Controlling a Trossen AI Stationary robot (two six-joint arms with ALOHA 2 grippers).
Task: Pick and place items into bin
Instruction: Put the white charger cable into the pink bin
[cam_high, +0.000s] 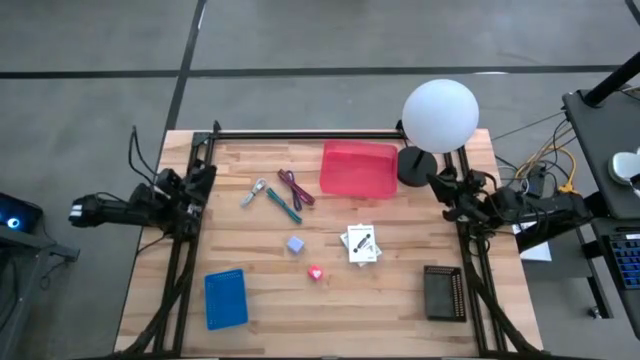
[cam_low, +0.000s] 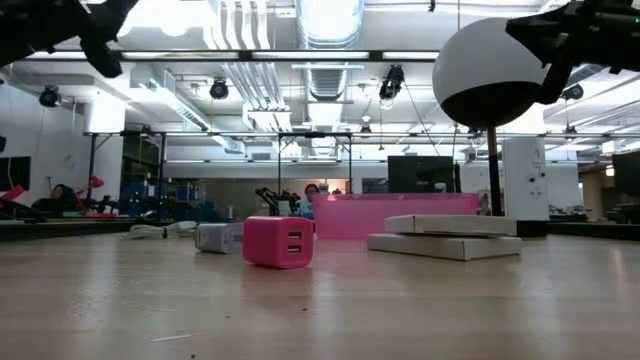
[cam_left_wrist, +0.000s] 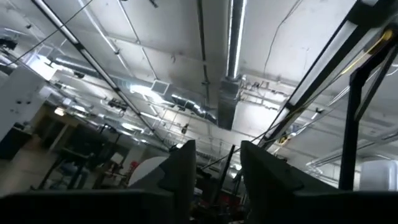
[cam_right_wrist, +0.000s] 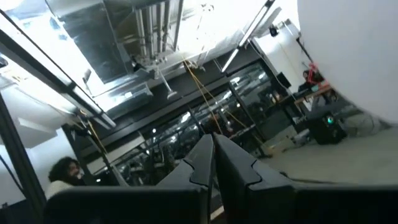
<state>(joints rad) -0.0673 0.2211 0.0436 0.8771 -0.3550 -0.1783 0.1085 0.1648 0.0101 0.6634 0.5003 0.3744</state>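
Observation:
The items lie on the wooden table in the high view: a silvery bit (cam_high: 254, 193), a bundled teal cable (cam_high: 283, 205), a purple cord (cam_high: 295, 187), a lavender cube (cam_high: 295, 244), a small pink piece (cam_high: 316, 273) and two stacked flat white boxes, the top one with black print (cam_high: 361, 243). The red bin (cam_high: 358, 170) stands at the far middle. My left gripper (cam_left_wrist: 217, 149) is open at the table's left edge, raised and pointing at the ceiling. My right gripper (cam_right_wrist: 212, 142) is shut at the right edge, also raised. Neither is near the items.
A blue flat tray (cam_high: 225, 298) lies near the left front and a black open tray near the right front. A white globe lamp (cam_high: 440, 115) stands over the far right corner. In the low view the pink piece (cam_low: 278, 241) sits nearest, with the white boxes to its right.

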